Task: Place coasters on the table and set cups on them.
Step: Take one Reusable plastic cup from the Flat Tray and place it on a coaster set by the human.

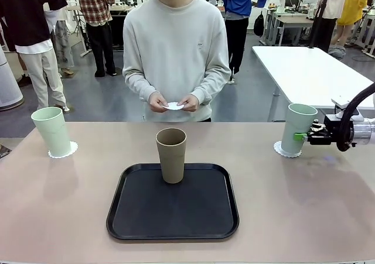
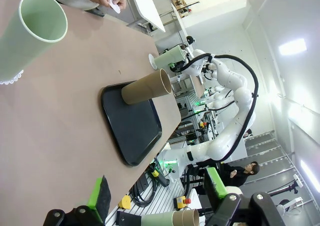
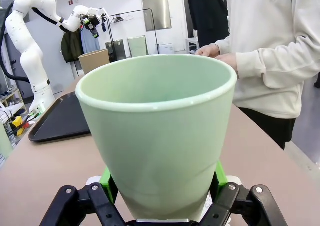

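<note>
Cups are seen at three places on the worktop [image 1: 70, 217]. At the right edge of the front view, a mint cup [image 1: 299, 123] is pinched low on its side by the right fingers [image 1: 301, 136] and stands upright on a coaster [image 1: 286, 152]. In the right wrist view this cup [image 3: 160, 131] is clamped between both green pads [image 3: 220, 175]. At the left of the front view, a second mint cup [image 1: 51, 131] is set on another coaster [image 1: 64, 152], well apart from any fingers. A brown cup [image 1: 171, 154] is stood upright on the far part of the black tray [image 1: 173, 217] at the centre. A third coaster [image 1: 174, 106] is held in both hands [image 1: 190, 102] of the person [image 1: 176, 41] beyond the worktop. At the bottom of the left wrist view, the left fingers [image 2: 100, 198] are spread wide, with nothing gripped between them.
</note>
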You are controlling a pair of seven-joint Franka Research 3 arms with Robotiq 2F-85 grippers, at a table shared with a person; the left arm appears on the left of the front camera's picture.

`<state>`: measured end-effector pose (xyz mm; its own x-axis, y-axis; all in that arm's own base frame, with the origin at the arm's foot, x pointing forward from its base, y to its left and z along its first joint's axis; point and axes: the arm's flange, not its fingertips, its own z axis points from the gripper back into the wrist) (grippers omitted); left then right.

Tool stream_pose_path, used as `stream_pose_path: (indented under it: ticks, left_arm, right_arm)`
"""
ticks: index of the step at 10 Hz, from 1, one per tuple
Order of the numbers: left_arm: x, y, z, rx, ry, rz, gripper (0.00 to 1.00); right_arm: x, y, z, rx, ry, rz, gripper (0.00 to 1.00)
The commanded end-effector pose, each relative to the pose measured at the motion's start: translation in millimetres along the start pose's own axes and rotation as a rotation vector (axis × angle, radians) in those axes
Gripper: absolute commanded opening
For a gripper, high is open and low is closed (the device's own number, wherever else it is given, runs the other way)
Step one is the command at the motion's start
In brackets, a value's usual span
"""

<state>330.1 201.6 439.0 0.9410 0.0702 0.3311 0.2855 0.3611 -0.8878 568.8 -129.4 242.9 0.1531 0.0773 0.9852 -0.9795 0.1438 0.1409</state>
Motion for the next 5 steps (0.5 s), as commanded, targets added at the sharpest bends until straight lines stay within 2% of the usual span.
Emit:
stream_pose_path:
  ticks: [1, 5]
  left_arm:
    - [0.5, -1.9, 1.4, -0.007, -0.011, -0.001, 1.0]
    - [0.5, -1.9, 1.4, -0.007, -0.011, -0.001, 1.0]
  right_arm:
    - [2.3, -13.3, -6.8, 0.006, -0.02, 0.032, 0.85]
    - [-0.4, -26.3, -15.8, -0.019, 0.023, 0.046, 0.85]
